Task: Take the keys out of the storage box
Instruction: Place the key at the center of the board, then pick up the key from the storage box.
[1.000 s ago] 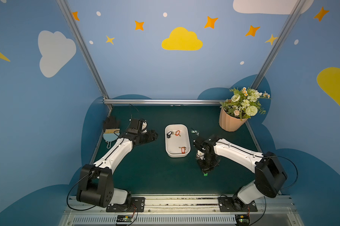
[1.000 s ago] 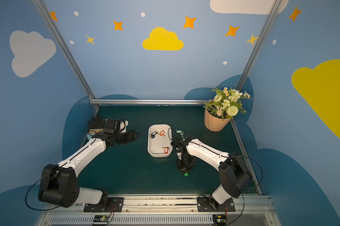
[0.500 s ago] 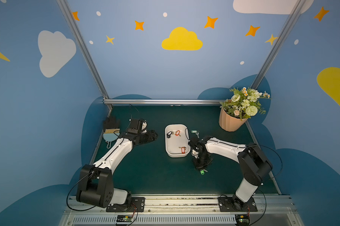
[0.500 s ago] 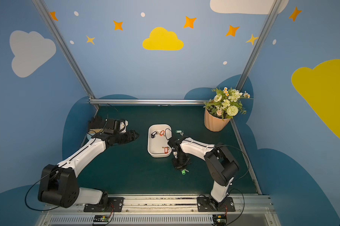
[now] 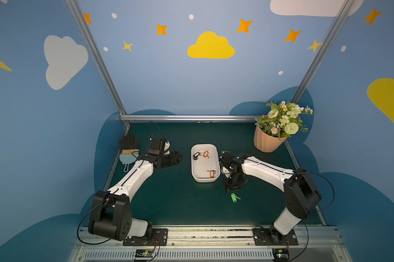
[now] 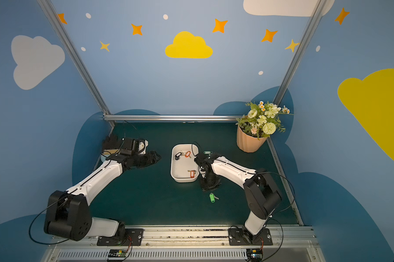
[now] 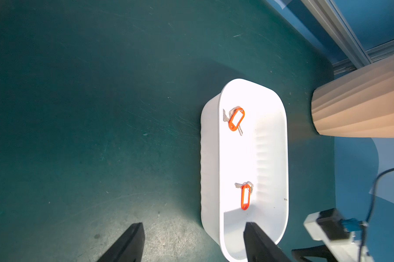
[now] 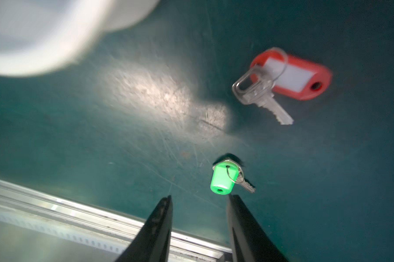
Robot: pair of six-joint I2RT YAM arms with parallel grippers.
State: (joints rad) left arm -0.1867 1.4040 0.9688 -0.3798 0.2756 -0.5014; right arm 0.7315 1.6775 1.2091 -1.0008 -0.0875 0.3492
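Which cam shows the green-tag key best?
Right wrist: the green-tag key is large, with ring and blade visible, though slightly blurred. In both top views it is only a small green speck. Left wrist does not show it.

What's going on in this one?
Two robot arms are taking keys out of a white box. The right gripper is open over the mat beside the box, with a green key lying just past its fingertips and a red key nearby. A black-tagged key and two orange-tagged keys lie in the box. The left gripper is open on the box's other side, holding nothing.
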